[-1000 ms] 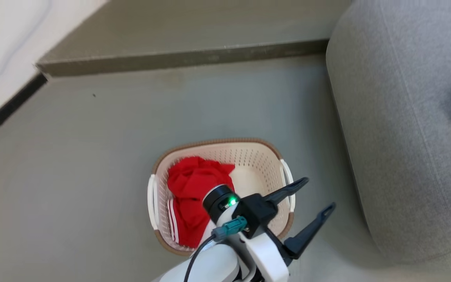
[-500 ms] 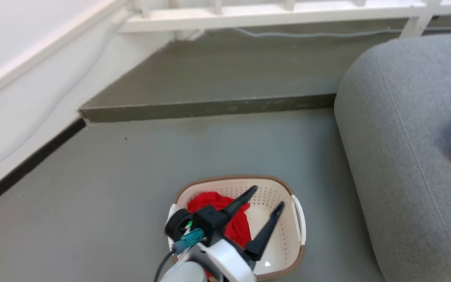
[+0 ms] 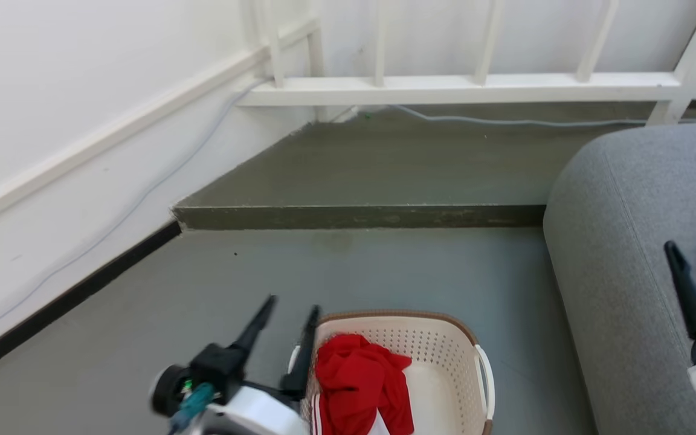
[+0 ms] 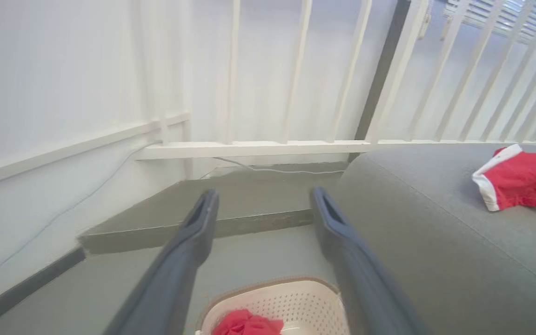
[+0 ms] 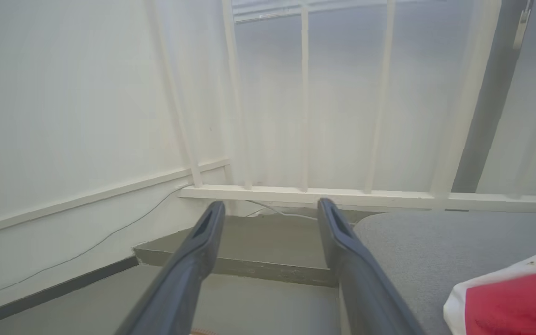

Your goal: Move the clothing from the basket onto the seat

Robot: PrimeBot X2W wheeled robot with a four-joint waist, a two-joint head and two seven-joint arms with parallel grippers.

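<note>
Head camera has tilted up over the last second: white railing (image 3: pixel 444 87) and wall (image 3: pixel 82 90) are now in frame and the basket sits low. That shift is camera motion, not basket motion.

Real change: the left claw (image 3: pixel 292 305), poised over the basket a second ago, now sits just left of the cream perforated plastic basket (image 3: pixel 444 341). It is outside the rim, fingers spread wide, holding nothing. The right claw (image 3: pixel 694 243) is likewise released and empty, over the large grey fabric sofa seat (image 3: pixel 614 254) at the right.

Judgement: no pick made; the grasp remains to do.

The soft bright red garment (image 3: pixel 360 380) lies crumpled in the basket's left half. Its long axis runs near to far, white-striped edge toward the near end, bunched peak toward the far end. A second red-and-white garment (image 4: pixel 519 184) already lies on the seat, far right.
</note>
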